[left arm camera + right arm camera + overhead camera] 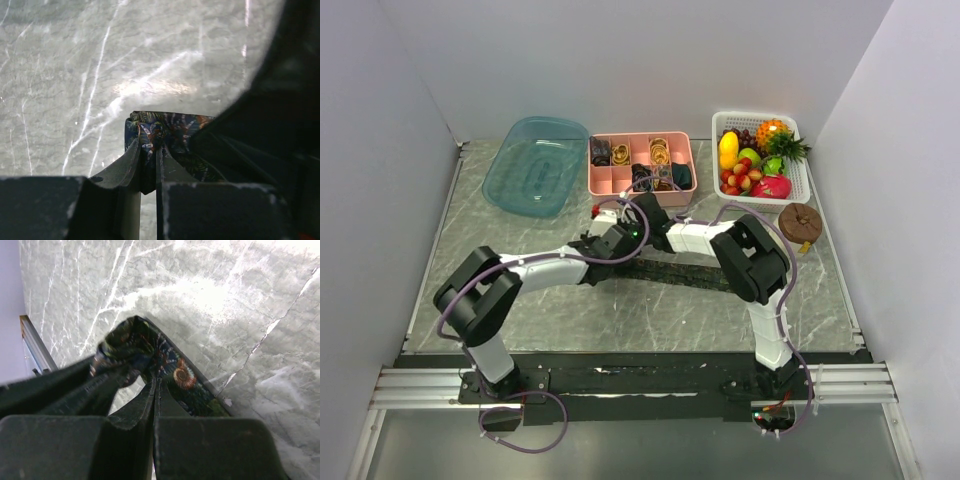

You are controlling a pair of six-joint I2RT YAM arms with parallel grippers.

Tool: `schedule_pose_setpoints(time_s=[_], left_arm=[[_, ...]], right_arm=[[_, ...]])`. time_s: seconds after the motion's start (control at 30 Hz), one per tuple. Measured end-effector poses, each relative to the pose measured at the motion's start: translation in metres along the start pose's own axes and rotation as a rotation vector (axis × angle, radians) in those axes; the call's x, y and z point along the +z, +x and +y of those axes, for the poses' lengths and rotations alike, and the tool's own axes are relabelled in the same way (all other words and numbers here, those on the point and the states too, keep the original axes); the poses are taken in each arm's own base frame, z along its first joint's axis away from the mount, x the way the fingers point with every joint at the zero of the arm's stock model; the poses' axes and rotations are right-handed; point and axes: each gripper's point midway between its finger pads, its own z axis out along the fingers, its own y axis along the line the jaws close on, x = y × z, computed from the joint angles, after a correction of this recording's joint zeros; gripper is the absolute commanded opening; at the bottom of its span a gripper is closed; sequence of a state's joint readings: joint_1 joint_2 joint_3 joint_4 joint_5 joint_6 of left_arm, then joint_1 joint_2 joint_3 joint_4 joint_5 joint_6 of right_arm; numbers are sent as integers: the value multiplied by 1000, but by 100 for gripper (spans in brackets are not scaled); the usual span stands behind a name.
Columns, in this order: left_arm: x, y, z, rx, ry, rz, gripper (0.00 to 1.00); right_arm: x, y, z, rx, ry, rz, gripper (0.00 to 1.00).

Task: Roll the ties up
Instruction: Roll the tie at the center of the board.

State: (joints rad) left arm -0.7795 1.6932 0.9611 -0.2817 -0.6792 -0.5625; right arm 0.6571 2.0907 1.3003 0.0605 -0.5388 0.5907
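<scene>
A dark tie (670, 272) with a colourful leaf and shell print lies as a strip across the marble table (520, 300). Its left end is lifted and folded between both grippers. My left gripper (610, 245) is shut on that folded end; in the left wrist view the tie (167, 127) sits pinched between the fingertips of the left gripper (150, 150). My right gripper (638, 235) meets it from the right. In the right wrist view the right gripper (156, 382) has its jaws pressed together on the tie's edge (182, 375), and the left gripper (95, 382) shows at left.
A pink divided tray (640, 136) at the back holds several rolled ties. A blue plastic tub (535, 165) stands to its left. A white basket (755, 116) of toy fruit stands at the back right, with a brown round object (800, 222) in front of it.
</scene>
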Motion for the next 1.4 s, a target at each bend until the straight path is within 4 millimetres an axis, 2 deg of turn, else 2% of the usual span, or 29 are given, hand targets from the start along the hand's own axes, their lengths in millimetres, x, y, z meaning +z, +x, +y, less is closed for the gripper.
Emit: schedule_pose_setpoints(time_s=[0.1, 0.2, 0.23, 0.33, 0.6, 0.63, 0.73, 0.9, 1.4], left_arm=[[-1, 2, -7, 37, -19, -8, 3], [-1, 5, -14, 74, -43, -14, 15], [-1, 6, -16, 84, -49, -15, 25], [1, 8, -19, 106, -67, -17, 37], [1, 9, -25, 107, -74, -18, 47], [1, 8, -26, 108, -72, -18, 54], [0, 8, -26, 104, -73, -21, 66], [-2, 8, -32, 91, -49, -23, 66], [-10, 6, -56, 52, 40, -38, 65]], right_arm=[[-2, -1, -2, 2, 4, -5, 0], [-7, 1, -6, 9, 16, -9, 0], [-9, 0, -6, 11, 21, -13, 0], [-14, -4, -8, 12, 30, -30, 0], [-23, -6, -21, 27, 68, -45, 0], [-24, -8, -21, 28, 70, -50, 0], [-28, -10, -26, 29, 84, -59, 0], [-33, -12, -35, 43, 96, -73, 0], [-40, -8, -39, 74, 60, -91, 0]])
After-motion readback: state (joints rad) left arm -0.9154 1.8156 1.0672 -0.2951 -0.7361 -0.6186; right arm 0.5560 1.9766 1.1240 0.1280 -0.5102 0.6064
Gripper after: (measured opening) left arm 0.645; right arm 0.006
